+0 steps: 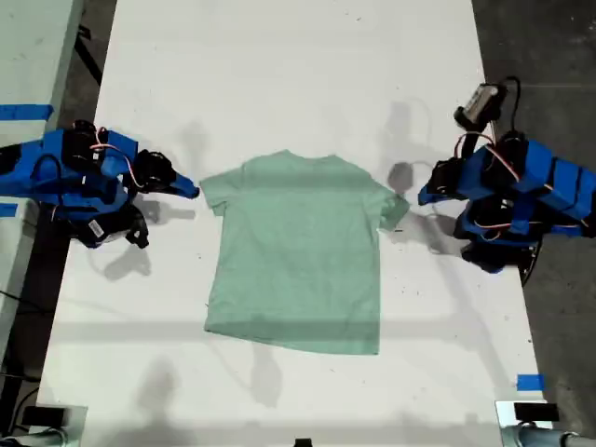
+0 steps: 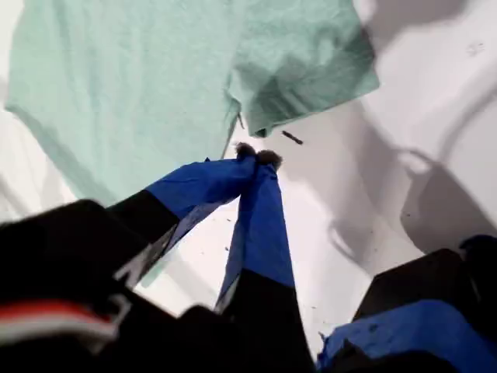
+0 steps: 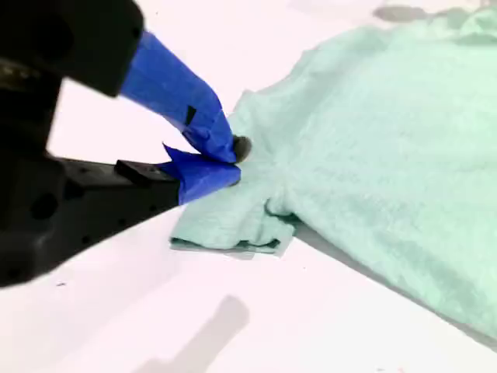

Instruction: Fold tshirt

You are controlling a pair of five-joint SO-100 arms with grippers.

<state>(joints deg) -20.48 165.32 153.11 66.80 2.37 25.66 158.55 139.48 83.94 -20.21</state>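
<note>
Tshirt [image 1: 298, 251] lies flat and face-up on the white surface [image 1: 279, 74], spread open between the two sets of fingers, collar toward the far edge of the surface, hem nearer the camera in the exterior view. Plain mint fabric, no print or lettering seen. My first gripper [image 2: 256, 155]: fingers together, tips meeting, nothing seen between them; the tips stand just short of one sleeve [image 2: 307, 70], whose edge is curled under and casts a dark line. The shirt body runs away beyond and to one side of those fingers. My second gripper [image 3: 229, 159]: fingers also together, tips sitting right at the outer edge of the other sleeve [image 3: 233, 221], which is rumpled directly below them; cannot tell whether any cloth is caught between the tips. In the exterior view the first gripper [image 1: 424, 196] comes in from the exterior view's right, the second gripper [image 1: 191, 189] from its left, each level with the shoulder line. A small white tag [image 1: 94, 228] hangs on the second arm; too small to read. Blue tape strip [image 1: 529, 382] on the surface, much nearer the exterior camera than the first fingers.
</note>
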